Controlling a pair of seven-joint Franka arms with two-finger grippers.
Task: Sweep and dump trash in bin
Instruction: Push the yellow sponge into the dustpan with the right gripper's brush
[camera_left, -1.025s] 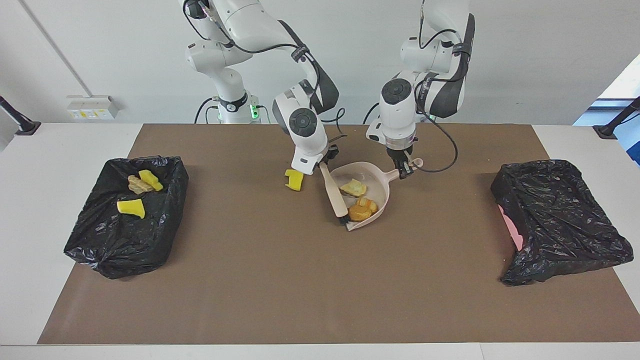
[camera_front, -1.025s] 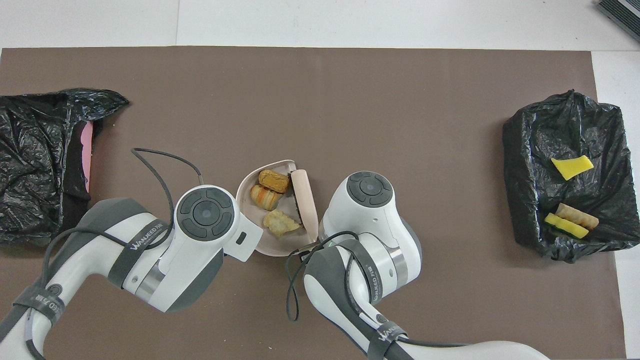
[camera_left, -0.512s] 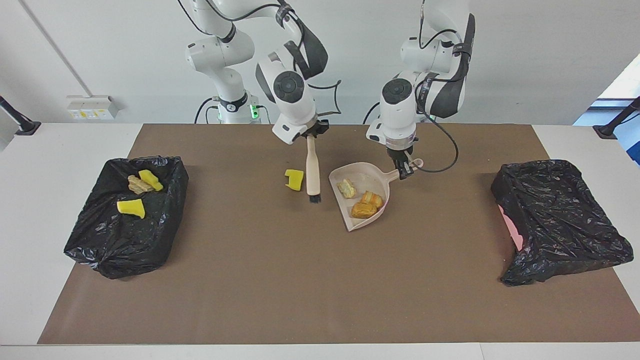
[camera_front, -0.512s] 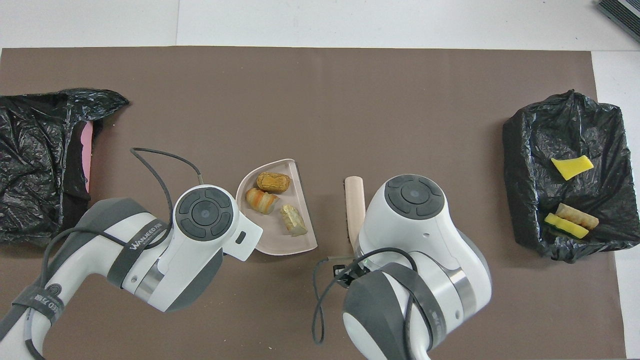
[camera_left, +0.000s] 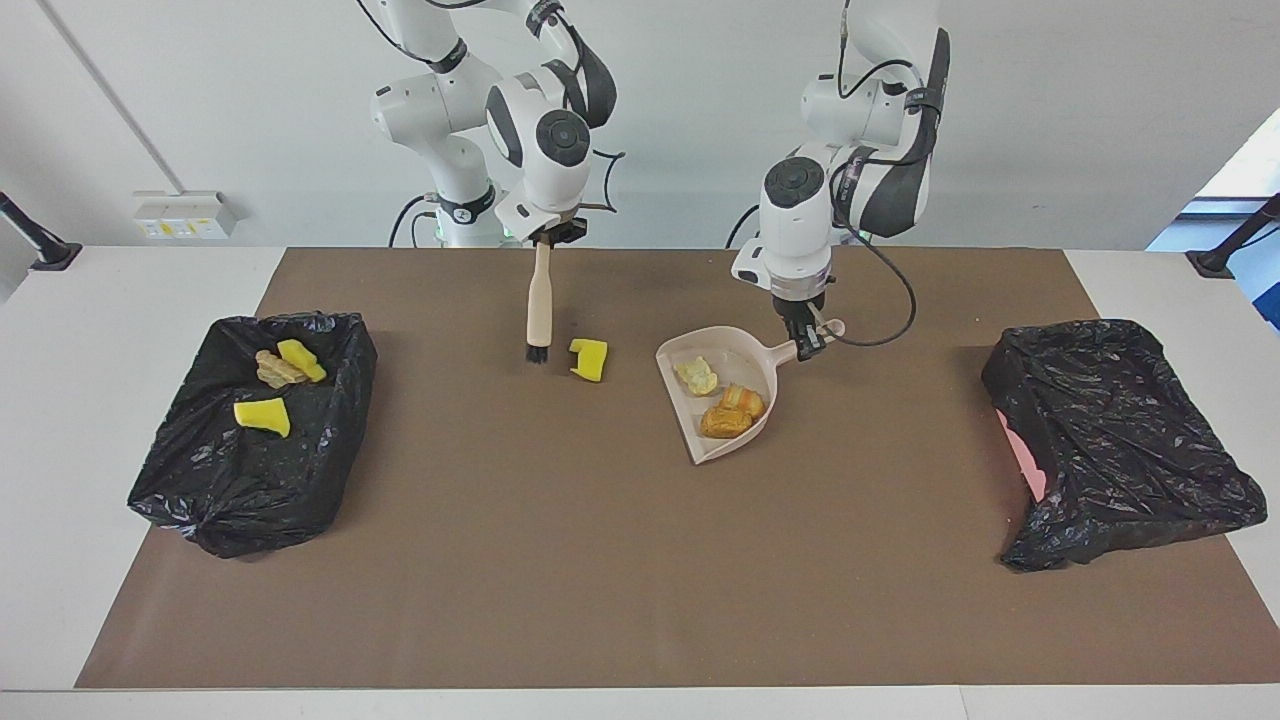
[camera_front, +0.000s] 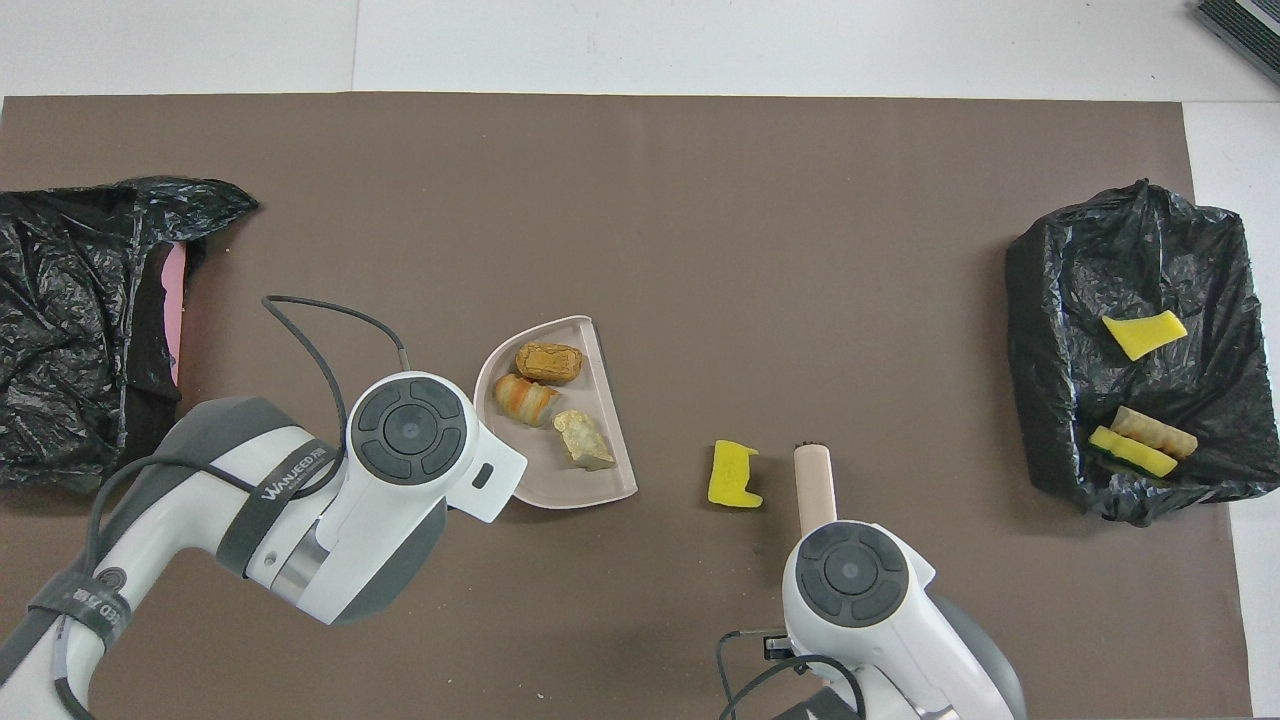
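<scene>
Now the brush (camera_left: 538, 308) was held upright by the shut right gripper (camera_left: 543, 240), bristles down just beside a yellow scrap (camera_left: 589, 359) on the mat. The dustpan (camera_left: 725, 385), with three scraps inside, was gripped at its handle by the left gripper (camera_left: 806, 335), probably flat. The scrap was best pushed slowly toward the pan's open edge, so nothing was knocked away.

open mat (camera_left: 620, 560) midway, bins (camera_left: 250, 430) flanking ends
</scene>
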